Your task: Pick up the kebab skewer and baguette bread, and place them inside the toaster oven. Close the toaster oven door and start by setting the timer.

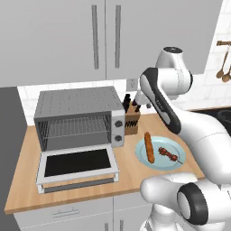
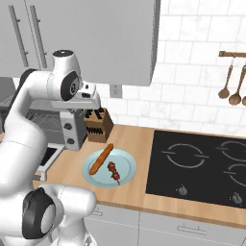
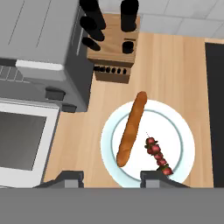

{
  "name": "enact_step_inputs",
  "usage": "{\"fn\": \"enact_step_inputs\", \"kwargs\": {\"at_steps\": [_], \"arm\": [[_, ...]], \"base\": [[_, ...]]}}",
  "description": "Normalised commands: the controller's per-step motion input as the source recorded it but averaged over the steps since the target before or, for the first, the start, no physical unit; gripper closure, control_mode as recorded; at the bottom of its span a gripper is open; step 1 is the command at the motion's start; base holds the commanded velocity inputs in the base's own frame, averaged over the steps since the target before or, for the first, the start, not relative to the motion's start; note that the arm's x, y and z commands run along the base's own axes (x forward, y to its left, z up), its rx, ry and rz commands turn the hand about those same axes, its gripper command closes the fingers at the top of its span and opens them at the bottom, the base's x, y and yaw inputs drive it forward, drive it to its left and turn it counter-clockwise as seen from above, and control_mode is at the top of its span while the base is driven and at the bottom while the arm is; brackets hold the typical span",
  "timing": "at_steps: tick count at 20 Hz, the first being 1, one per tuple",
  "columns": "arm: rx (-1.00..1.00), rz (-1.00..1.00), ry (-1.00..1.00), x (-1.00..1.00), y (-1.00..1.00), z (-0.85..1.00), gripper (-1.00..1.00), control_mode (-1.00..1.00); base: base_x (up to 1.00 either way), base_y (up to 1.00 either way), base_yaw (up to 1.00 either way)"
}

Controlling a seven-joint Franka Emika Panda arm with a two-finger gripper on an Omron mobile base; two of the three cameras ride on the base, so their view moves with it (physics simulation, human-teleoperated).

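Kebab skewer (image 3: pixel 158 156) and baguette bread (image 3: pixel 131 128) both lie side by side on the pale blue plate (image 3: pixel 183 144), apart from each other, on the counter (image 1: pixel 131 169) just right of the toaster oven (image 1: pixel 79 118). Nothing moved yet, by the look of it. Toaster oven door (image 1: pixel 77 164) hangs dropped open, wire rack bare. Your gripper (image 3: pixel 112 178) hovers above the plate, jaws apart and holding nothing, the baguette's near end between the fingertips (image 3: pixel 70 178) in the hand view. Left for you: both pick-ups, both placements on the rack, closing the door, turning the timer knob (image 1: pixel 119 124).
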Motion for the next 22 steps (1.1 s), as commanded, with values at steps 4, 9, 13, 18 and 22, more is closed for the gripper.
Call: {"fn": "enact_step_inputs", "kwargs": {"at_steps": [4, 9, 13, 18, 22], "arm": [[-0.01, 0.00, -0.12, -0.58, 0.02, 0.00, -1.00, -1.00], [-0.03, 0.00, -0.14, -0.89, 0.67, -0.11, -1.00, -1.00], [-0.01, -0.02, -0.25, -0.34, 1.00, -0.08, -1.00, -1.00], [0.00, -0.14, -0.38, 0.02, 1.00, -0.03, -1.00, -1.00], [0.00, -0.27, -0.26, 0.04, 0.87, -0.17, -1.00, -1.00]], "base": [[0.00, 0.00, 0.00], [0.00, 0.00, 0.00], [0.00, 0.00, 0.00], [0.00, 0.00, 0.00], [0.00, 0.00, 0.00]]}}
